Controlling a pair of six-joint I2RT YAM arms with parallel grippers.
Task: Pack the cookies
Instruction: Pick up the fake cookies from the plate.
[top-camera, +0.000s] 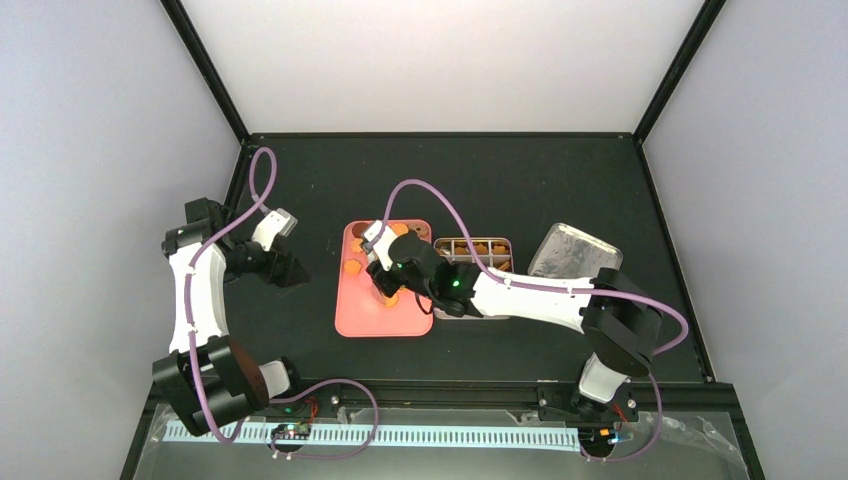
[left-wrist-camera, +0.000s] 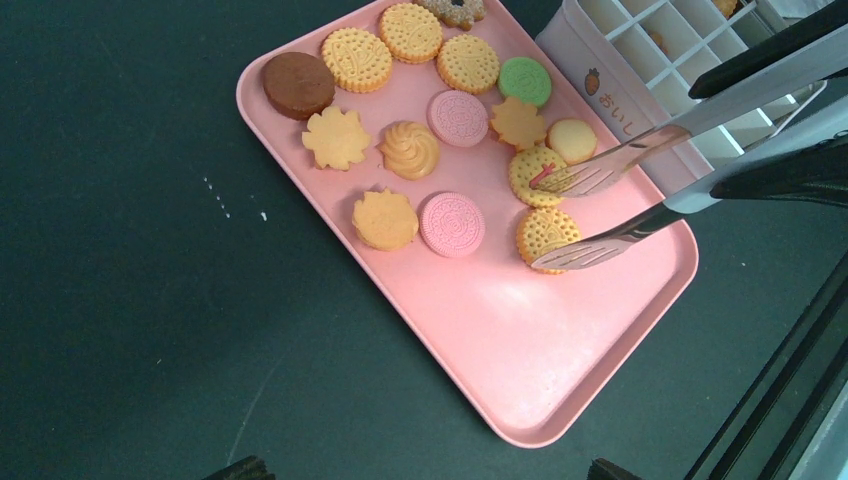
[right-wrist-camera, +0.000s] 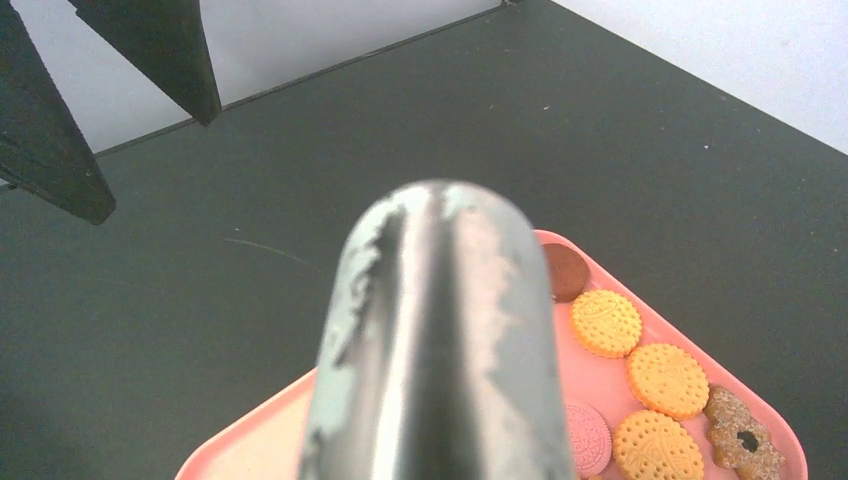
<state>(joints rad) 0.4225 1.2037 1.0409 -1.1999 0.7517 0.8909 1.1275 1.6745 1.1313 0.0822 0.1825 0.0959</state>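
Several cookies (left-wrist-camera: 410, 150) lie on the pink tray (left-wrist-camera: 560, 340), mostly orange, with pink, green and dark brown ones; the right wrist view also shows cookies (right-wrist-camera: 605, 322). My right gripper (top-camera: 392, 272) is shut on the metal tongs (left-wrist-camera: 640, 150), whose spread tips rest over two orange biscuits at the tray's right side. In the right wrist view the tongs (right-wrist-camera: 440, 340) hide my own jaws. My left gripper (left-wrist-camera: 425, 470) hangs open above the table just off the tray's left edge, holding nothing.
A white compartmented box (left-wrist-camera: 650, 40) stands against the tray's right edge, with some orange pieces in its cells (top-camera: 475, 247). A silvery lid (top-camera: 575, 250) lies to its right. The left gripper's black fingers (right-wrist-camera: 50, 150) show in the right wrist view.
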